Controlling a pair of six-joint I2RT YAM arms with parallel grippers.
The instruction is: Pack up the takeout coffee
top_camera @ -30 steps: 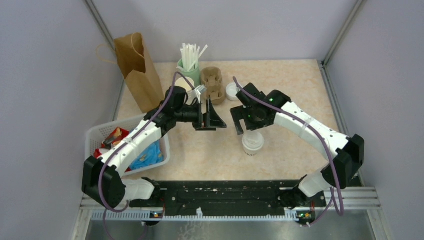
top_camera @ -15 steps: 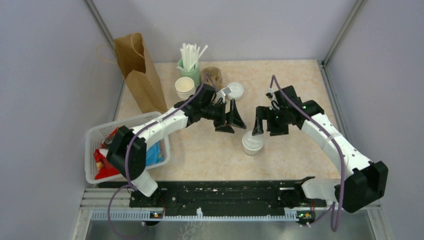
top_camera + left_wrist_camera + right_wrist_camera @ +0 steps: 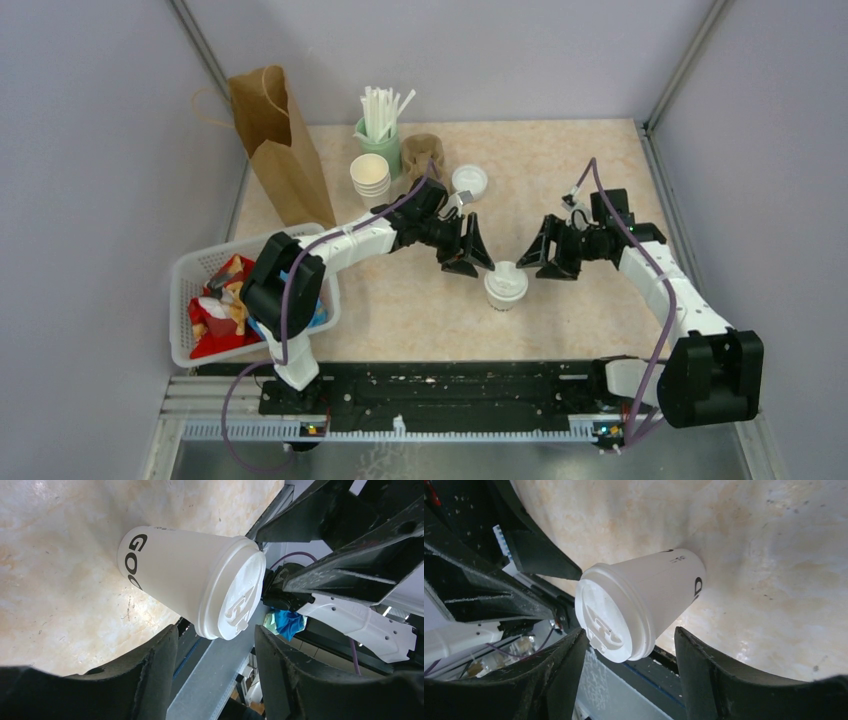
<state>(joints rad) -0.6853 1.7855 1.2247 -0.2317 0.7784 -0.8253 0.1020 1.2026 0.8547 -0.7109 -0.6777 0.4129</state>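
Subject: the coffee cup stands upright on the worktop, near the middle and toward the near edge. Its white lid is seated on top, and dark lettering shows low on the side wall.

My left claw sits just left of the cup and a little farther back, pointing at it. Its jaws are apart. In the left wrist view the cup lies ahead between my two fingers, with a gap showing on each side of the lid.

My right claw sits just right of the cup, mirroring the other one. Its jaws are also apart. In the right wrist view the cup again lies between the fingers, with worktop visible on both sides of it. Neither claw grips anything. From above I cannot be sure whether a fingertip brushes the lid rim; the wrist views suggest none does.

Surroundings:
- A brown paper bag stands at the far left.
- A stack of lidless cups, a green pot of straws and a brown pulp carrier are grouped at the far middle.
- A loose white lid lies just right of that group.
- A white basket of snack packets sits at the near left.
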